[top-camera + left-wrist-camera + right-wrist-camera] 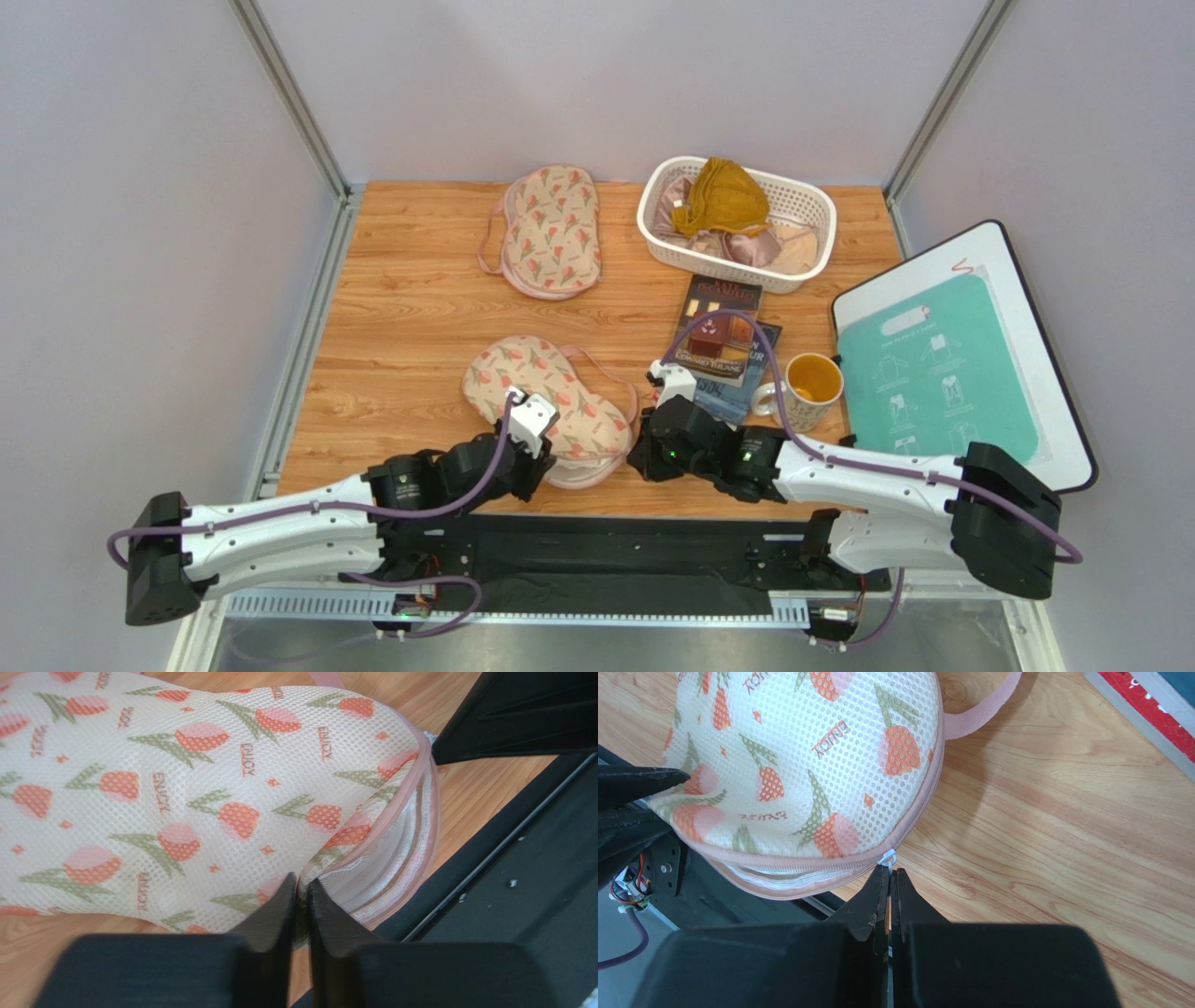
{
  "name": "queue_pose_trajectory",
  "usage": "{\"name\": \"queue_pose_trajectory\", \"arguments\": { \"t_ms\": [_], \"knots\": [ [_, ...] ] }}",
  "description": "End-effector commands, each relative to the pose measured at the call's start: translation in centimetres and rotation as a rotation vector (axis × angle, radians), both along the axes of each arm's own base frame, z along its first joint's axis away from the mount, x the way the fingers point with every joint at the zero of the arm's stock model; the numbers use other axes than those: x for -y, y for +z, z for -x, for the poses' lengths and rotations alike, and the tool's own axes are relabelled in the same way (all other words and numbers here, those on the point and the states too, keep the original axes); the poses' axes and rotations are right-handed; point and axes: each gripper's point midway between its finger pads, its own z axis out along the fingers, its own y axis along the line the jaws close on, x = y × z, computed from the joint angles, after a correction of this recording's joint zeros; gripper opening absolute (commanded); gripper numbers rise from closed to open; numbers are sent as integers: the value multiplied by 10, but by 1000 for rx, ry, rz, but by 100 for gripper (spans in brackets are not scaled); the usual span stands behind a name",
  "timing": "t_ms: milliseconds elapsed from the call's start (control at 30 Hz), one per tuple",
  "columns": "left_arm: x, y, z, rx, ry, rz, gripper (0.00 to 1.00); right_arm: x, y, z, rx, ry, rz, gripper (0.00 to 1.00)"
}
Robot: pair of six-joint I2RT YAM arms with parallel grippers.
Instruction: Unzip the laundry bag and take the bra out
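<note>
The laundry bag [554, 399] lies at the near edge of the table, floral mesh with pink trim. Its zip is partly open along the near side, and white lining of the bag [382, 864] shows in the gap. My left gripper [300, 885] is slightly open at the bag's edge by the opening. My right gripper [889, 876] is shut on the white zip pull [887, 858] at the bag's right side. In the top view the left gripper [530, 445] and the right gripper [648, 448] sit at either end of the bag's near edge.
A second alike bag [550, 231] lies at the back. A white basket [805, 249] holds a mustard-yellow and a pinkish garment. A book [720, 336], a yellow mug [811, 388] and a teal-and-white board [954, 357] lie to the right.
</note>
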Motion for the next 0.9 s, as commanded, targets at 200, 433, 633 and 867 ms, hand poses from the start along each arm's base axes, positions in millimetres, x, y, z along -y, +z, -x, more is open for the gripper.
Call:
{"name": "queue_pose_trajectory", "arguments": {
  "t_ms": [200, 433, 633, 867],
  "knots": [
    [-2, 2, 4, -27, -25, -51, 77, 2, -12, 5, -28, 14, 4, 0],
    [33, 39, 15, -2, -153, 35, 79, -2, -12, 5, -30, 24, -4, 0],
    [71, 35, 25, -23, -228, 50, 80, -4, -13, 7, -38, 24, -6, 0],
    [100, 18, 23, -40, -248, 13, 81, -9, -13, 10, -45, 29, -26, 0]
  ]
}}
